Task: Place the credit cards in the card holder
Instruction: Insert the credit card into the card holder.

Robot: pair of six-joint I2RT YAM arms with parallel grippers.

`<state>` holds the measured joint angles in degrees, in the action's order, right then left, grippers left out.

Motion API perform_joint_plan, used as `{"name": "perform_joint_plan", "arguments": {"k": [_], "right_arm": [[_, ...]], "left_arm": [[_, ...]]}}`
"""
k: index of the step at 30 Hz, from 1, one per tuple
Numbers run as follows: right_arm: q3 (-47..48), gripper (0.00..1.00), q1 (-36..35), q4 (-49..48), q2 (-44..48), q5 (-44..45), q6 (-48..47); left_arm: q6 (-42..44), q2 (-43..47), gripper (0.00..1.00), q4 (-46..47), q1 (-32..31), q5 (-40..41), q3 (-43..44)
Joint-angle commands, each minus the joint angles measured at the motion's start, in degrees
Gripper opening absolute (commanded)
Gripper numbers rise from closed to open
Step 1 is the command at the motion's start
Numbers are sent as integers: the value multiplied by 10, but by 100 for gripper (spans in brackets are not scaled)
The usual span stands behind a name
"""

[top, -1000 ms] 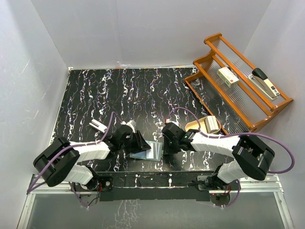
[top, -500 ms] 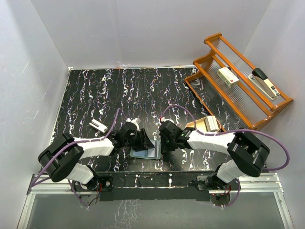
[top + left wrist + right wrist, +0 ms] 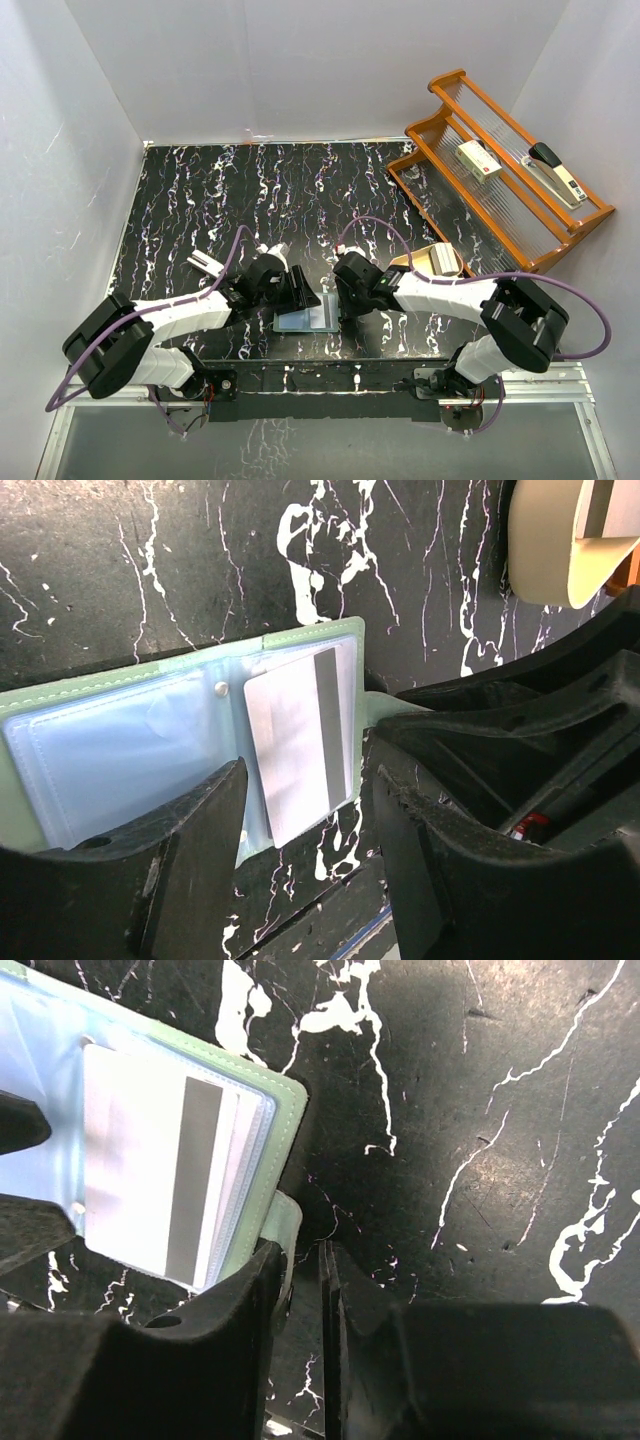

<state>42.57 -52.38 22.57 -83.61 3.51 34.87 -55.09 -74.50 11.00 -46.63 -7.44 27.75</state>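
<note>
Opened left gripper [image 3: 302, 296] wider over the last second, above the pale teal inside of wallet. Left its fingers [image 3: 195, 860] apart and empty, straddling the near end of card [image 3: 295, 745] without touching it, as far as can be seen. Kept right gripper [image 3: 300, 1255] at the wallet's right edge, slightly open around tab [image 3: 285, 1222], with the wallet open and flat near the front edge of table [image 3: 200, 200].

Found on the right half: one card, stripe up, slightly tilted, near end about level with the wallet's edge. Cannot tell whether it is tucked under a clear sleeve [image 3: 110, 760] or merely lying on top.

Reads as a release, not a finished insert: card let go, not seated. Probably calls for nudging it further in while the tab is clamped. Risk of the thin card skidding off the slick plastic if pushed at an angle. No other cards in view
</note>
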Motion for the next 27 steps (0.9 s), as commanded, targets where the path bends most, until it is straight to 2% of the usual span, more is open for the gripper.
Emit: {"name": "perform_joint_plan", "arguments": {"k": [1, 10, 15, 22, 25, 27], "right_arm": [[38, 20, 0, 9, 25, 13, 8], [29, 7, 0, -11, 11, 8, 17], [24, 5, 0, -21, 8, 8, 16], [18, 3, 0, -30, -3, 1, 15], [16, 2, 0, -35, -6, 0, 16], [15, 2, 0, -36, -8, 0, 15]], "left_arm": [[-1, 5, 53, -11, -3, 11, 3], [10, -27, 53, 11, -3, 0, 9], [14, -59, 51, 31, -2, -18, 18], [23, -69, 44, 28, -2, -22, 34], [30, -67, 33, 16, -2, -15, 40], [35, -65, 29, 7, -2, -11, 45]]}}
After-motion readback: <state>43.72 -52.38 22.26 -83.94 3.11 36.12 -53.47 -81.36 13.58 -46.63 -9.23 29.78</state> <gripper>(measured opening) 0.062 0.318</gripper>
